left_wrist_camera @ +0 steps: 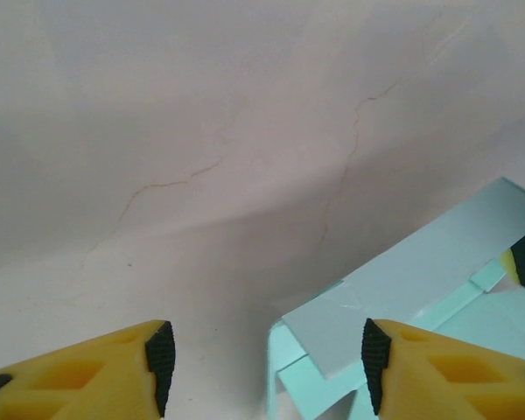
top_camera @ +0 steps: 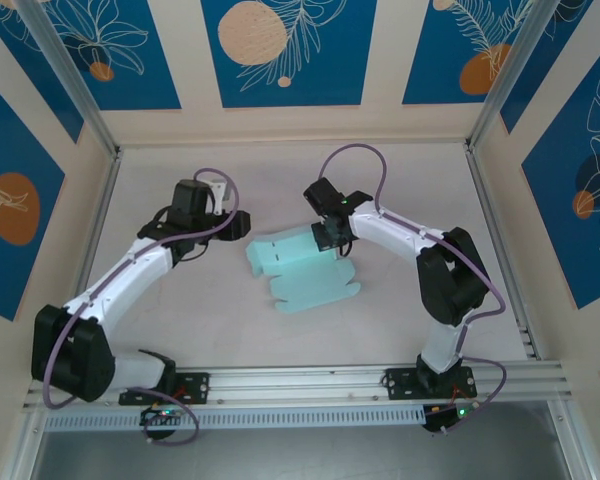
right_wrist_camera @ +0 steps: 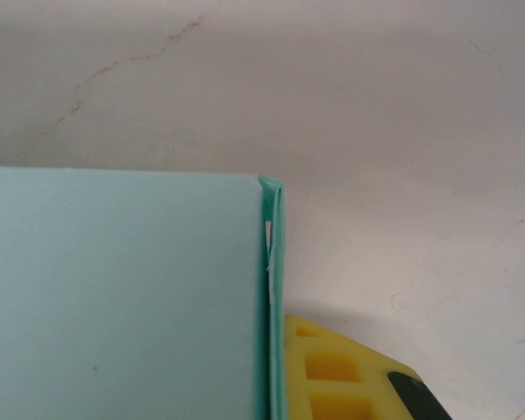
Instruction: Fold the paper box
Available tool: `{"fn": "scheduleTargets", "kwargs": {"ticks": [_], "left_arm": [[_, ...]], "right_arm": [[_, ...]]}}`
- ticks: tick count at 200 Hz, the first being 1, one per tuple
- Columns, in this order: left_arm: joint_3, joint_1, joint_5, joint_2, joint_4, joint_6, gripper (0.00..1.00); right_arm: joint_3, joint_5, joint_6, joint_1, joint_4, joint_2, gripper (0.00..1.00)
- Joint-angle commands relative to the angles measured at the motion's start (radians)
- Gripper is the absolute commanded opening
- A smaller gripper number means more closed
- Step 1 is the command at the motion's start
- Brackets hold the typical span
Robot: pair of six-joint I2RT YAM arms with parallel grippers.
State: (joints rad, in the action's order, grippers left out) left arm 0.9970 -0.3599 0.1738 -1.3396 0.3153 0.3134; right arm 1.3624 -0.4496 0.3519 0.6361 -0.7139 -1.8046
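Paper box point(top_camera: 305, 270) part folded, 1 edge pinched

Thin pale-blue card with rounded tabs lies mid-table point(top_camera: 400, 180), 1 panel raised. The right gripper point(top_camera: 330, 236) looks clamped on its doubled far edge. The left gripper point(top_camera: 242, 226) stands just beside it, jaws apart, empty. Best pressed along the crease, since smooth card slides easily.

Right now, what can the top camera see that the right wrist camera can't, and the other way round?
Top camera: the left arm and right arm, the whole paper box sheet with its rounded tabs, and the blue patterned walls. Right wrist camera: a close look at the box's folded edge, where two layers of card meet, with a yellow finger right beside it. Both: the pale blue card and the table.
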Motion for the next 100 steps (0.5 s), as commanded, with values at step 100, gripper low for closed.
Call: {"fn": "scheduleTargets", "kwargs": {"ticks": [100], "left_arm": [[0.045, -0.114, -0.045, -0.174, -0.066, 0.126, 0.20]], "right_arm": [[-0.037, -0.030, 0.097, -0.004, 0.101, -0.014, 0.00]]}}
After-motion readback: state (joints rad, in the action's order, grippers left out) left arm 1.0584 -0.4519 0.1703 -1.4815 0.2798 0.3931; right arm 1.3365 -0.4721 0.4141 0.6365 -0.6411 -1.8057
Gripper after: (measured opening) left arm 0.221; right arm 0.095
